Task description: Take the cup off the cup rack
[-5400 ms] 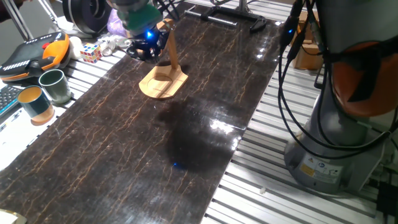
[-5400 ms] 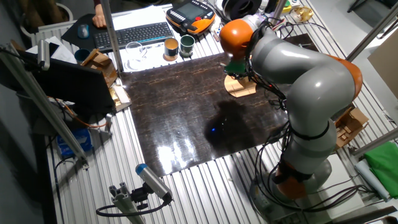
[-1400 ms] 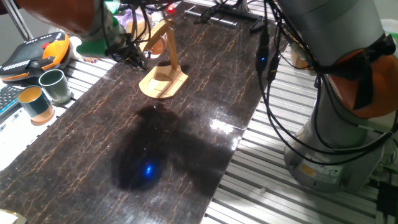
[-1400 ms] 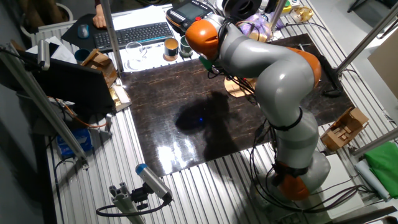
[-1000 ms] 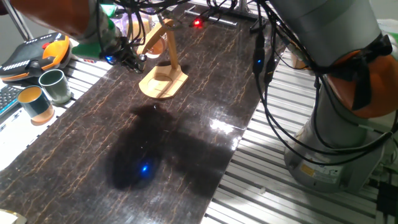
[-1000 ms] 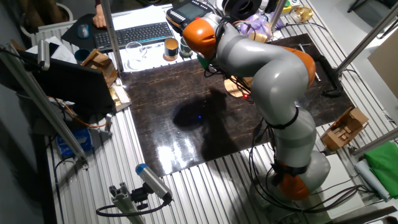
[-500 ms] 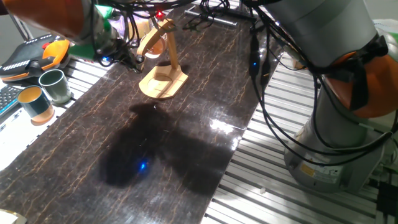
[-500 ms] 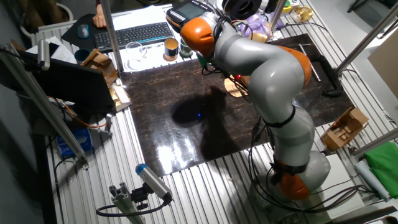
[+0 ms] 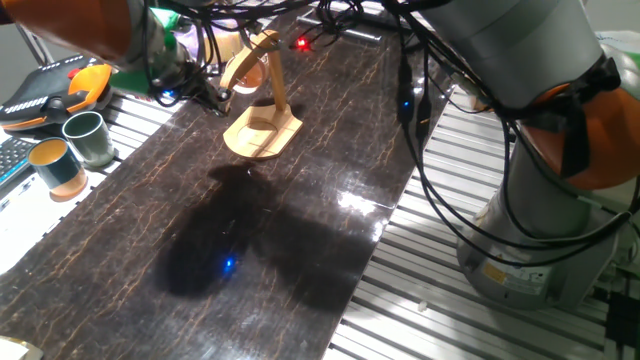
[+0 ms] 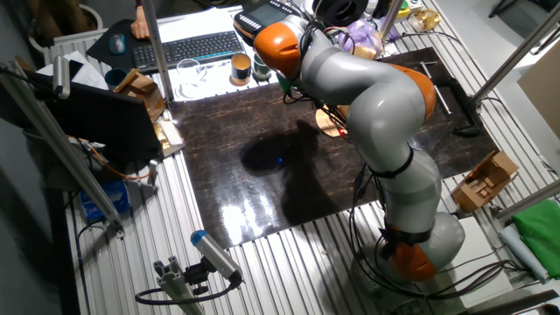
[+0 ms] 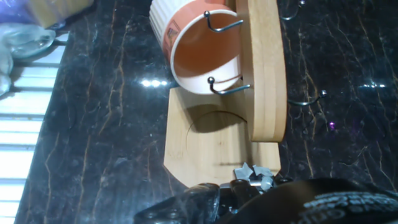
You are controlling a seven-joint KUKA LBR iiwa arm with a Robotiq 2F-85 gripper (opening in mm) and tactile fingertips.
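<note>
Approach step — the cup (image 11: 198, 48) hangs untouched on the cup rack (image 11: 266, 74).

The rack stands near the far end of the dark tabletop (image 9: 300, 250), the cup on a wire hook (image 11: 225, 86) beside its upright. The gripper (image 9: 200, 88) hovers just beside the rack, nearer the table's left edge; its fingers are closed; the hand view shows the rack and the hanging cup, but not clearly the fingers. Judged next: open the fingers, close on the cup's wall, then lift it clear of the hook.
</note>
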